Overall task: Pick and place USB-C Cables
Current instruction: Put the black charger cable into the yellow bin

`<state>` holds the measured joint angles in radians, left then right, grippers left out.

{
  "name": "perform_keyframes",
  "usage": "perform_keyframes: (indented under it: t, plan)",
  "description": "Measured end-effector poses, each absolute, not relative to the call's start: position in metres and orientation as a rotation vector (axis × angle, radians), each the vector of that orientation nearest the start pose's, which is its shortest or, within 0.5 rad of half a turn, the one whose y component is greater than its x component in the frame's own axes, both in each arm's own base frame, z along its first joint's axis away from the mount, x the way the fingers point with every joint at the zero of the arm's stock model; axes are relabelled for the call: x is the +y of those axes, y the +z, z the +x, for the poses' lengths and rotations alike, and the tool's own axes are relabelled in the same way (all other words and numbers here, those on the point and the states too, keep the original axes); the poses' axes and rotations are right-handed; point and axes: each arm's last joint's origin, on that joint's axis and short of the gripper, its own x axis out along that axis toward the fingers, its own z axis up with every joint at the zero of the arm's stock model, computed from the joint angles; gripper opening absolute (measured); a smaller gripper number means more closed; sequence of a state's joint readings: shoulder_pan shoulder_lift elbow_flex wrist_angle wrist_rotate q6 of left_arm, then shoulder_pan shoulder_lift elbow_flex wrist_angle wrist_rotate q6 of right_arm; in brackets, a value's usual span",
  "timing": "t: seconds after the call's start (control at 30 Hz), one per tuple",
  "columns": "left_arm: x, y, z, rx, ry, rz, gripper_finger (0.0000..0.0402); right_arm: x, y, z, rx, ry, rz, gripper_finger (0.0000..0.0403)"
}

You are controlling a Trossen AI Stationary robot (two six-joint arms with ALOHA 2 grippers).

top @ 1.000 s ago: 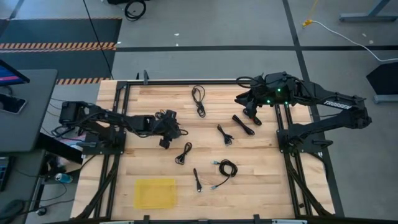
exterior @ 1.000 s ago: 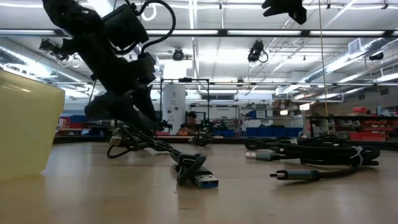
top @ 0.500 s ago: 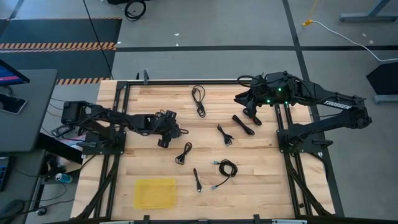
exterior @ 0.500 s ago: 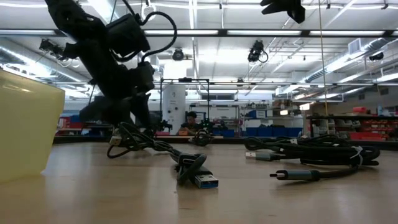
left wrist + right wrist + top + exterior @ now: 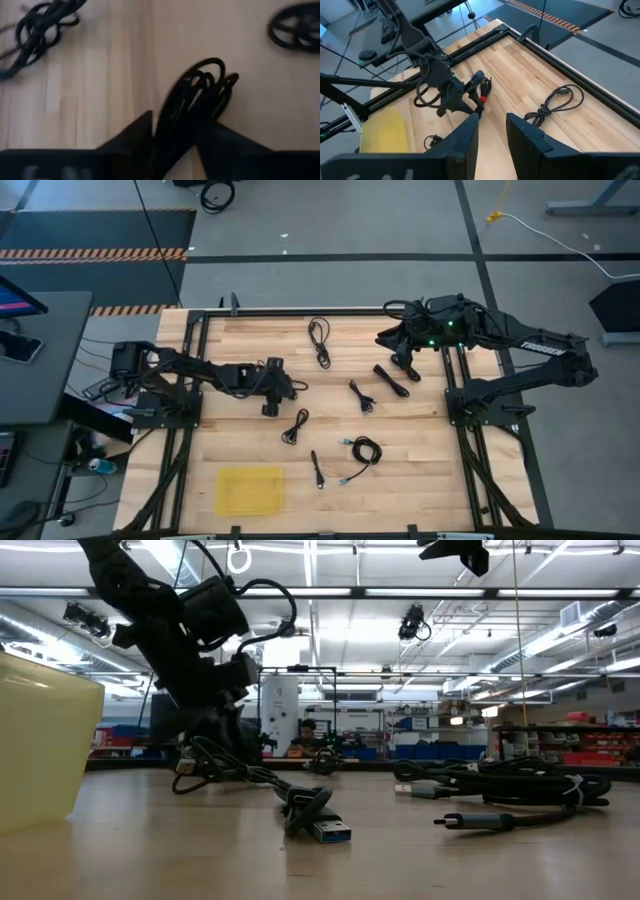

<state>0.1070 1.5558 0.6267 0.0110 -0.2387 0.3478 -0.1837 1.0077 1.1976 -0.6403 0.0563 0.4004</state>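
My left gripper (image 5: 272, 392) is over the table's left-middle, closing on a small black coiled USB-C cable (image 5: 197, 95) with a red tie (image 5: 482, 98). Other black cables lie flat on the wood: one near the far edge (image 5: 319, 340), two right of centre (image 5: 391, 380) (image 5: 361, 395), one just near of the left gripper (image 5: 295, 425), and two toward the near side (image 5: 317, 468) (image 5: 361, 450). My right gripper (image 5: 492, 137) is open, raised above the table's far right part (image 5: 405, 363), touching nothing. My left gripper has the coiled cable between its two fingers at the tied end of the bundle (image 5: 172, 127). The fingers lie along the bundle. The loops (image 5: 210, 80) stick out past the fingertips. In the right wrist view the bundle (image 5: 481, 86) appears still on the wood.
A yellow container (image 5: 250, 490) stands near the table's near-left edge and fills the low view's left side (image 5: 40, 750). Black frame rails (image 5: 190, 370) run along both table sides. Bare wood lies between the yellow container and the near cables.
My left arm has come down a little and shifted slightly toward the table's right, closing its fingers on the cable. The other cables and my right arm have stayed still.
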Motion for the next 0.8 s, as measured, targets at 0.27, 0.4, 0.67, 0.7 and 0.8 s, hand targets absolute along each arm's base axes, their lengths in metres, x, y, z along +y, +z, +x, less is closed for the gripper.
perform_keyframes:
  t: [0.27,0.4,0.67,0.7,0.8]
  plan:
    - [0.038,0.190,0.299,0.944,0.278,0.161,0.0029,-0.037,0.390,0.192,0.400,-0.324,0.420,0.0105]
    - [0.031,0.247,0.309,1.036,0.324,0.042,0.0029,-0.037,0.389,0.192,0.402,-0.324,0.417,0.0105]
    - [-0.026,0.354,0.287,1.076,0.492,-0.253,0.0029,-0.037,0.389,0.191,0.410,-0.317,0.385,0.0105]
    - [-0.035,0.362,0.282,1.067,0.517,-0.282,0.0029,-0.037,0.389,0.191,0.410,-0.317,0.384,0.0105]
    - [-0.070,0.374,0.266,1.076,0.509,-0.319,0.0029,-0.037,0.389,0.191,0.413,-0.313,0.363,0.0105]
